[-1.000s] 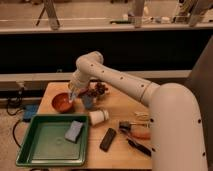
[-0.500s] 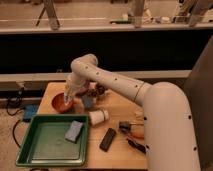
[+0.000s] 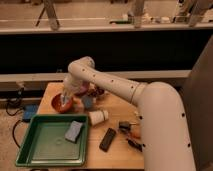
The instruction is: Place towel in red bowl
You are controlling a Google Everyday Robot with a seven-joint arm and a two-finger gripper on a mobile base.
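The gripper [image 3: 67, 95] is low over the left rear part of the wooden table [image 3: 120, 107], directly above the red bowl [image 3: 59, 104]. The arm comes down to it from the elbow above. The claw is shut, but whether it has a real hold on anything cannot be told.

A pale, cloth-like shape, which looks to be the towel [image 3: 64, 101], hangs right at the tip of the claw and reaches down inside the bowl's rim. It merges with the claw, so the pictures do not show whether it is held or already resting in the bowl.

Just to the right of the bowl, and apart from it, stands a small blue cup [image 3: 88, 102]. A cluster of dark red items [image 3: 98, 92] lies behind that, partly hidden by the arm.

Nearer the front, a white cup [image 3: 98, 116] lies on its side near the middle of the table. A black remote [image 3: 107, 139] lies beyond it toward the front edge, with an orange-handled tool [image 3: 131, 131] to its right.

In front of the bowl sits a green tray [image 3: 32, 152] holding a blue-grey sponge [image 3: 74, 131] in its right rear corner — well apart from the claw.
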